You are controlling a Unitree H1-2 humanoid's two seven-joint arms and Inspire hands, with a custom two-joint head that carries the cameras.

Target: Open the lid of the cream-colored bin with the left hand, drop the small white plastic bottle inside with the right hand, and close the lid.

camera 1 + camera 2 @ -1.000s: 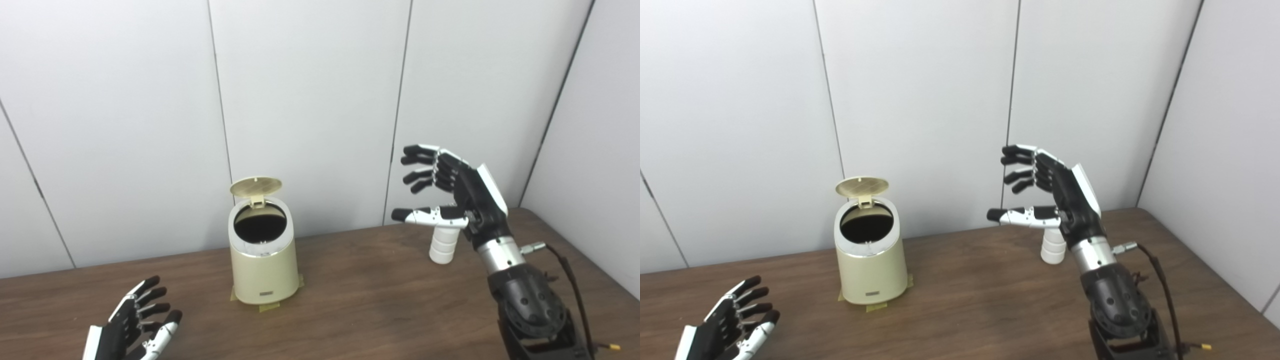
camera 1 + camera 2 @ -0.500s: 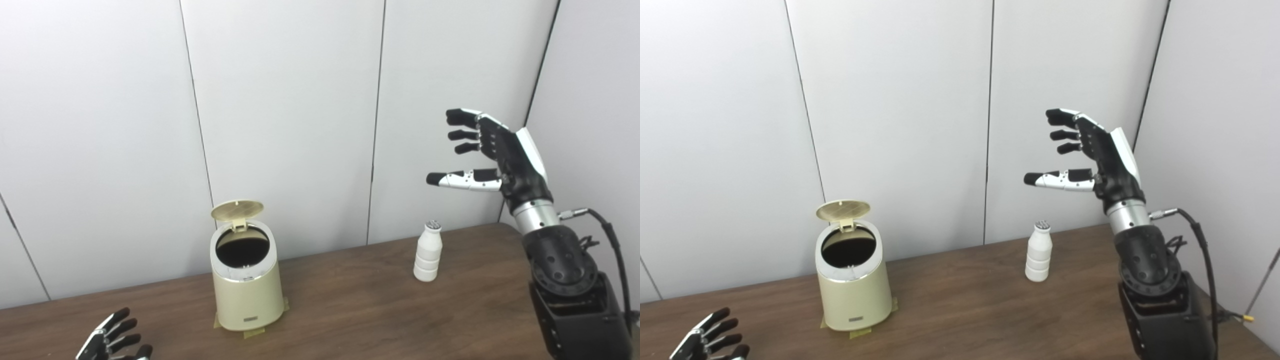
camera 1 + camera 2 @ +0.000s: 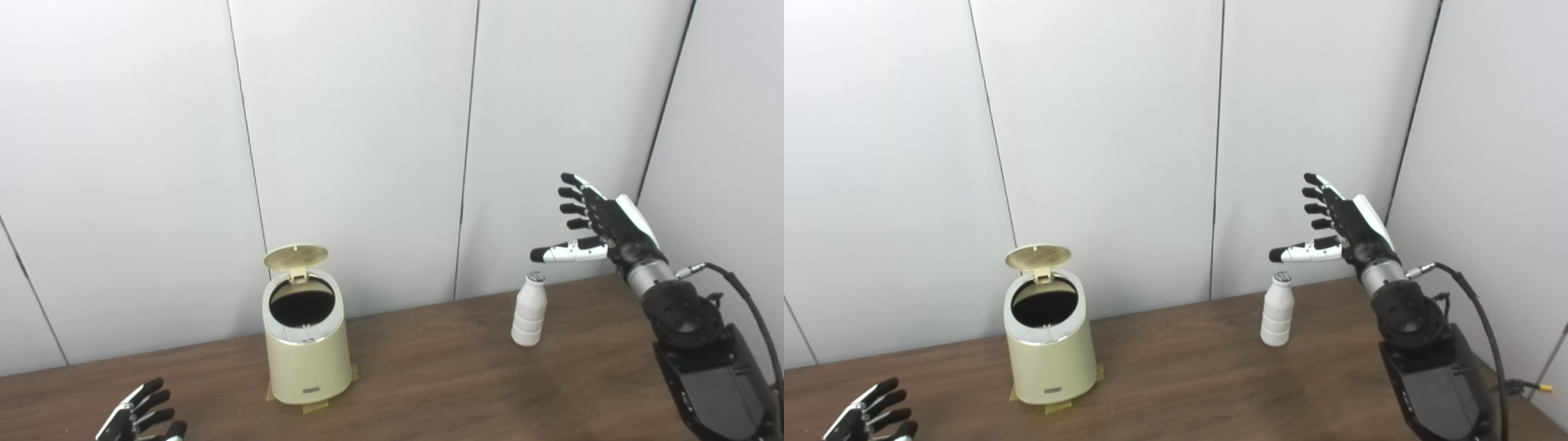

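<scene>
Lid (image 3: 296,256) of the cream-colored cylindrical plastic bin (image 3: 304,355) stands open; small white plastic bottle (image 3: 528,310) waits below my spread, empty right hand (image 3: 603,228). I have grasping, dropping and closing left.

Cream-coloured bin (image 3: 306,361), white bottle (image 3: 528,318), dark brown wood-grain table (image 3: 441,380), black-and-white right robot hand (image 3: 603,226)

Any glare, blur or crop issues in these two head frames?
Left eye view: sharp, even light, no glare; the bin mouth reads as a black hole, its inside unreadable; left hand is cropped by the bottom edge. Right eye view: the same soft light; bottle and right hand are crisp, with no motion blur.
</scene>
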